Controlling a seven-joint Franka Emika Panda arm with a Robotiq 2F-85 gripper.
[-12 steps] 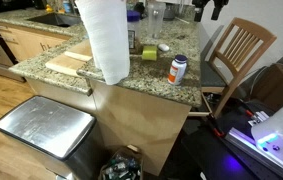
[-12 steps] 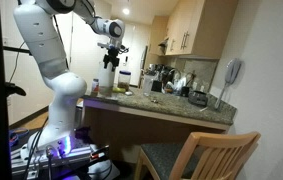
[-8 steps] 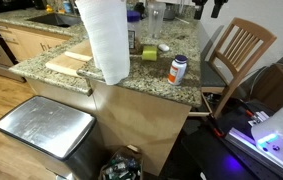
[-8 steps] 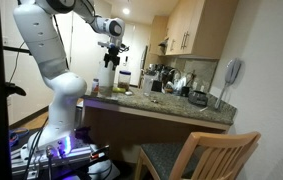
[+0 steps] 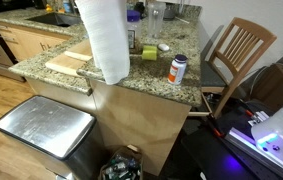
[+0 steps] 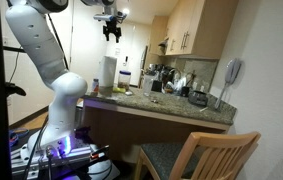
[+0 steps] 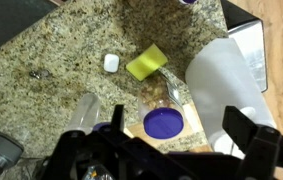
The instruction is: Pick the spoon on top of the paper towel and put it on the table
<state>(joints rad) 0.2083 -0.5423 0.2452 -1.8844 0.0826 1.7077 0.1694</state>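
The gripper [image 6: 111, 31] hangs high above the counter [image 5: 151, 80], at 12 o'clock from the paper towel [image 6: 108, 72]. In the wrist view its 2 fingers [image 7: 245, 137] stand wide apart with nothing between them. What looks like the spoon [image 7: 174, 93], small and blurred, lies on the counter at 9 o'clock from the green sponge [image 7: 147, 62] and 10 o'clock from a purple lid [image 7: 163, 123]. The roll stands upright at the lid's 3 o'clock. A wooden board [image 5: 66, 63] lies at the roll's 9 o'clock in an exterior view.
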